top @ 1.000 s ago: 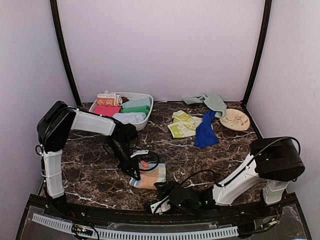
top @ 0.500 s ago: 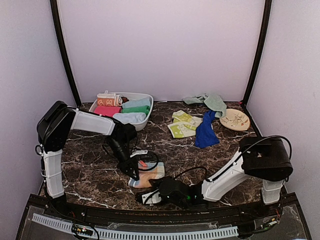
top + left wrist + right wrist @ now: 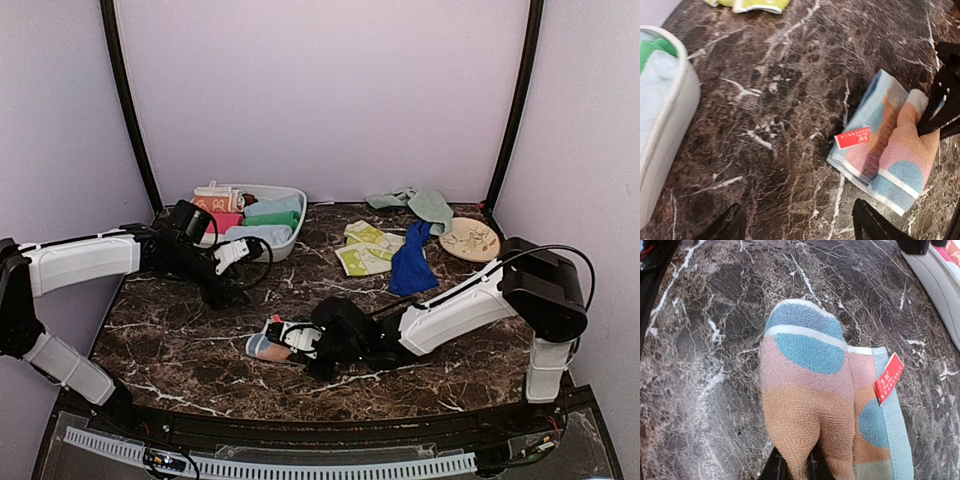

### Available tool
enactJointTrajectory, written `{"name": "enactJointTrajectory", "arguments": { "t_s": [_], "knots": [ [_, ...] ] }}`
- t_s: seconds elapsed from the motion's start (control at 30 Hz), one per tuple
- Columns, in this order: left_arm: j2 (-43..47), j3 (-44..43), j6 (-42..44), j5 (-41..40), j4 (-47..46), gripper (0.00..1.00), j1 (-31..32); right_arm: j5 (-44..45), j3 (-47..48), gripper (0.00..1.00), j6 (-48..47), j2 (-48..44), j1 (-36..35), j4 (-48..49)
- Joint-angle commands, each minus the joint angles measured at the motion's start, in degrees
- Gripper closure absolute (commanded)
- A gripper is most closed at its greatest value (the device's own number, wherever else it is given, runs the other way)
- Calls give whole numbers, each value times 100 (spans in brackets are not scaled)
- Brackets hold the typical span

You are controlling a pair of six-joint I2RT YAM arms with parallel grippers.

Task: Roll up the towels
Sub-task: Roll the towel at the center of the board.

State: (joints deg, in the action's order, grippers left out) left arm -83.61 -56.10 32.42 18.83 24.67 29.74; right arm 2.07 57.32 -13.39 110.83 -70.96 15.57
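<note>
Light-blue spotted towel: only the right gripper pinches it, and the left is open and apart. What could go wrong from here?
1. The right gripper pinches only a bunched fold of the light-blue spotted towel; the fold may slip out or the roll loosen.
2. The left gripper hangs open, apart from the towel, so nothing pins its flat end; the whole towel may drag.

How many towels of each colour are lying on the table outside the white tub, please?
Light-blue spotted towel: 1
Yellow-green towel: 1
Dark blue towel: 1
Mint towel: 1
Total: 4
</note>
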Motion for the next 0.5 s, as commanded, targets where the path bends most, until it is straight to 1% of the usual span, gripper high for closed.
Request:
{"name": "enactJointTrajectory", "arguments": {
  "t_s": [0.0, 0.03, 0.07, 0.1, 0.17, 0.23, 0.27, 0.33, 0.47],
  "knots": [
    [521, 456, -76, -302, -617, 23, -93, -1675, 97, 100, 1249, 111, 245, -757],
    [559, 457, 103, 229, -387, 24, -98, -1900, 137, 100, 1431, 154, 320, -767],
    [577, 460, 376, 519, -75, 24, -89, -2231, 173, 100, 1624, 210, 437, -738],
    [582, 489, 666, 1073, 138, 25, -79, -2603, 200, 100, 1885, 268, 552, -670],
    [567, 603, 976, 1404, 398, 28, 66, -3458, 253, 100, 2506, 439, 835, -449],
    [528, 767, 1241, 1145, 426, 33, 403, -3995, 307, 100, 3096, 634, 1086, -255],
    [514, 855, 1331, 980, 388, 34, 704, -4180, 325, 100, 3407, 710, 1168, -141],
    [505, 980, 1398, 743, 208, 34, 1040, -4369, 421, 100, 3670, 852, 1266, -166],
    [337, 907, 1386, 637, 4, 33, 1250, -4458, 822, 100, 3770, 1206, 1359, -861]
  ]
}}
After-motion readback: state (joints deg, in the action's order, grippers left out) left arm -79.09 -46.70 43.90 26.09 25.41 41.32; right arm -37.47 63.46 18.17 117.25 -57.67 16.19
